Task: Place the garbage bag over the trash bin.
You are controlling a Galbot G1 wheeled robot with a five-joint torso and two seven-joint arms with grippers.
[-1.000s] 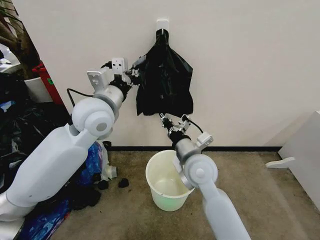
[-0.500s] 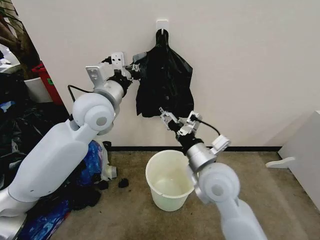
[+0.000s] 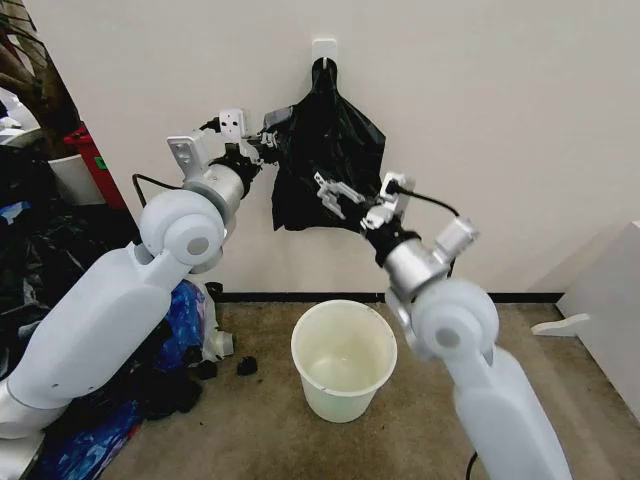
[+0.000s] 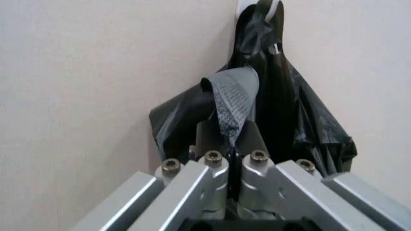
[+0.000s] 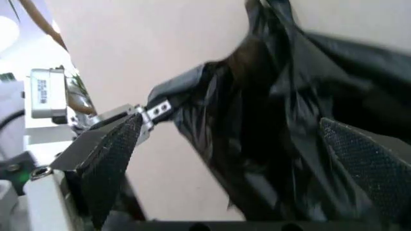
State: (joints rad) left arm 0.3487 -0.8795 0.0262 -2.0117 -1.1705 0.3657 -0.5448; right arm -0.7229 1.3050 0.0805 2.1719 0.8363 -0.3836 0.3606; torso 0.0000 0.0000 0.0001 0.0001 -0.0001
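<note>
A bunch of flat black bags (image 3: 330,160) hangs from a white hook (image 3: 324,47) on the wall; I cannot tell the garbage bag apart within it. My left gripper (image 3: 268,140) is at the bunch's upper left edge, shut on a pulled-out fold (image 4: 234,103) of black plastic. My right gripper (image 3: 333,193) is open in front of the lower middle of the bunch, with its textured pads (image 5: 115,159) spread wide before the plastic (image 5: 270,125). The trash bin (image 3: 345,395), a white bucket, stands upright on the floor below the bunch.
Stuffed black sacks and blue bags (image 3: 40,250) are heaped at the left, with a red container (image 3: 90,150) behind them. Small black scraps (image 3: 246,366) lie left of the bin. White furniture (image 3: 610,300) stands at the right.
My right arm has risen from just above the bin to the level of the hanging bags, its gripper opening wide. The left gripper has kept its hold and barely moved.
</note>
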